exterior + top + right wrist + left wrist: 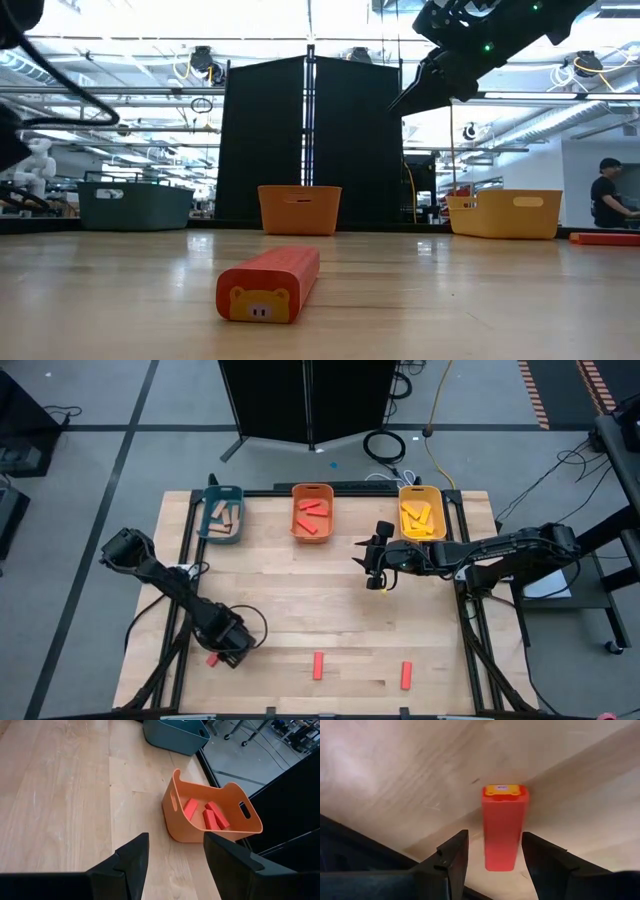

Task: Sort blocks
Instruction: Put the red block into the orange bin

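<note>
Right up against the low camera there's a red block [268,284] lying flat on the wooden table [480,290], its end showing a little yellow face sticker. From above that's the middle one [318,666] of 3 red blocks along the near edge of the table; another red block [407,676] lies off toward the right arm's side, well apart from either gripper.

The left gripper [222,652] is down low at the near left corner, and the third red block [503,826] sits right between its fingers [451,854]. In the left wrist view the jaws are apart with a visible gap on each side of the block, so they straddle it rather than pinch it. From the high view only the end of that block [212,659] pokes out beside the gripper.

The right gripper [377,572] hangs in the air over the middle of the table, jaws apart and holding nothing. Ahead of it, past its fingers [131,857], is the orange bin [186,825] with 3 red blocks inside [206,816]. Just behind and to its side is the yellow bin [421,513] with yellow blocks [418,517] in it. Farther across, beyond the orange bin, the teal bin [221,513] holds the tan wood blocks [224,515].

There's a person [608,197] in dark clothes in the room behind the table, at the right edge of the low view.
</note>
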